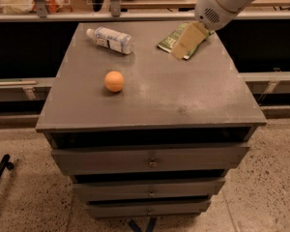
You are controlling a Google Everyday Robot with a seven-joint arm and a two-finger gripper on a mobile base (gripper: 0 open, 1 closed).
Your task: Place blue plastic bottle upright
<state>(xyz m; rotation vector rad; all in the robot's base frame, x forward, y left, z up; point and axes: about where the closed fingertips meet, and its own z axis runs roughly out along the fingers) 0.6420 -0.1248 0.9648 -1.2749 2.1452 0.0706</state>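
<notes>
Surface: grey cabinet top point(183, 95)
Landmark: orange ball point(114, 80)
Behind it: blue plastic bottle point(111, 39) (lying flat)
Right-rear: green snack bag point(167, 43), under my gripper point(181, 49)
</notes>
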